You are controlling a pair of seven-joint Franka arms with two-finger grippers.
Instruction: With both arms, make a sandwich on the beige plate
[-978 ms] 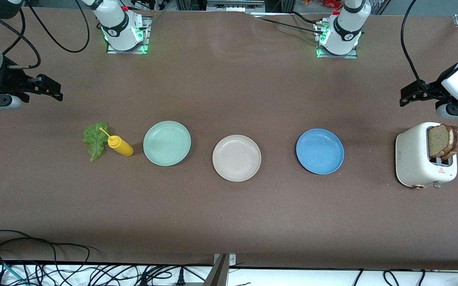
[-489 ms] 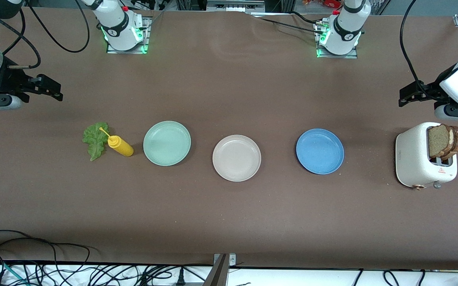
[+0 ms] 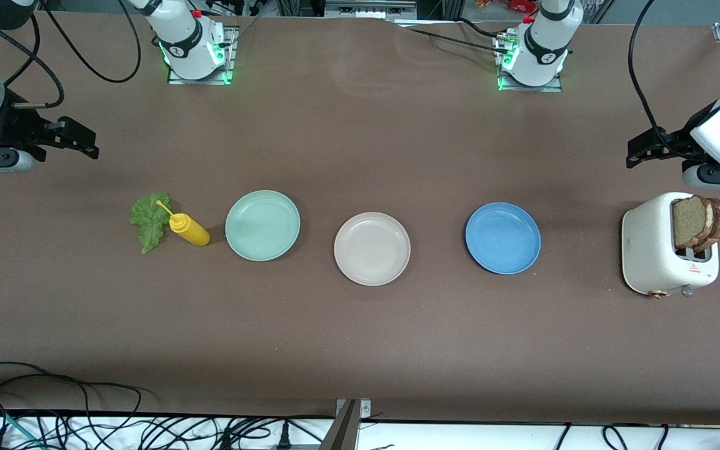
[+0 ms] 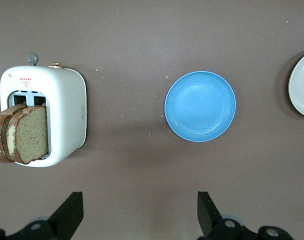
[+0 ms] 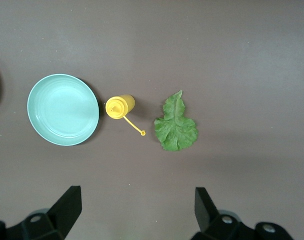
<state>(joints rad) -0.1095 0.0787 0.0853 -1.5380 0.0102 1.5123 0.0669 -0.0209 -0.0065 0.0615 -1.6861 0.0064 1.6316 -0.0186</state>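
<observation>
Brown table [image 3: 360, 337] fills the front view; a beige plate [image 3: 372, 249] sits at its middle with nothing on it, between a mint green plate [image 3: 262, 225] toward the right arm's end and a blue plate [image 3: 502, 238] toward the left arm's end, both also bare; a yellow squeeze bottle [image 3: 189, 229] stands just beside the mint plate, and a green lettuce leaf [image 3: 149, 220] lies flat against the bottle; a white toaster [image 3: 663, 252] holds two bread slices [image 3: 699, 222] upright in its slots; a red warning triangle is printed on the toaster, its small lettering unreadable; the left claw [image 3: 641, 150] hangs over bare table near the toaster; the right claw [image 3: 79, 140] hangs over bare table near the lettuce.

Left wrist view: the left claw [image 4: 140, 216] has its fingers spread wide and holds nothing; the toaster [image 4: 46, 120], its bread slices [image 4: 20, 134] and the blue plate [image 4: 200, 106] lie below it.

Right wrist view: the right claw [image 5: 136, 213] is likewise spread wide and holds nothing, above the mint green plate [image 5: 63, 109], the squeeze bottle [image 5: 120, 106] and the lettuce leaf [image 5: 176, 124].
</observation>
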